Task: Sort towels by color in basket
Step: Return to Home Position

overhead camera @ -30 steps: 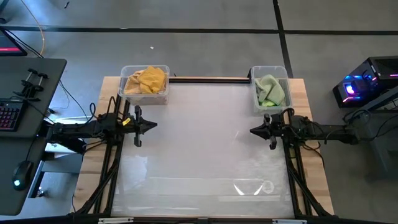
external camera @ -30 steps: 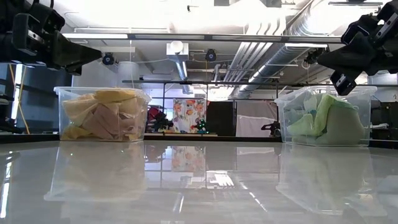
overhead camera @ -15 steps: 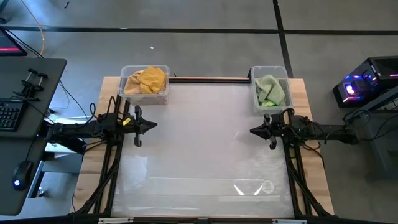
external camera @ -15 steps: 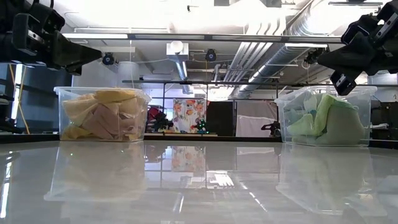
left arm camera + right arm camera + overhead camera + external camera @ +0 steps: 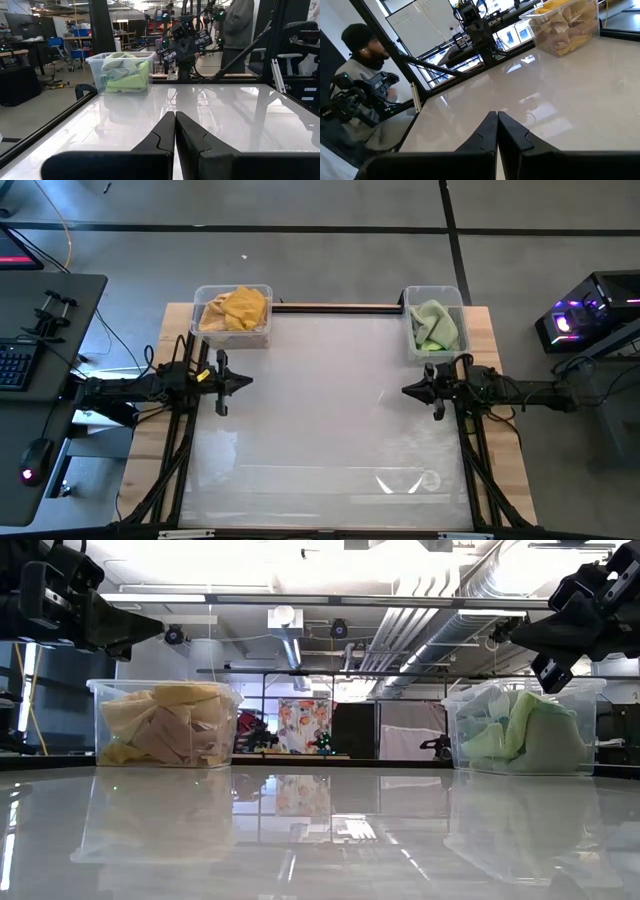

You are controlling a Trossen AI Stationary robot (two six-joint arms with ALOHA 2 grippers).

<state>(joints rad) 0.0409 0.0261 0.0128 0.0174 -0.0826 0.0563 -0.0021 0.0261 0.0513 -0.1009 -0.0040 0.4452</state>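
Towels of mustard and pale-orange cloth (image 5: 236, 308) fill the clear plastic bin (image 5: 200, 332) just beyond the left gripper (image 5: 246, 382). Soft green towels (image 5: 435, 326) fill the matching bin (image 5: 410, 348) beyond the right gripper (image 5: 406, 391). Both grippers are pinched closed and empty, tips facing across the glossy white counter (image 5: 320, 420).

Bright overhead lighting. The glossy tabletop (image 5: 330, 400) shows glare streaks and mirrors the ceiling lights (image 5: 200, 555).
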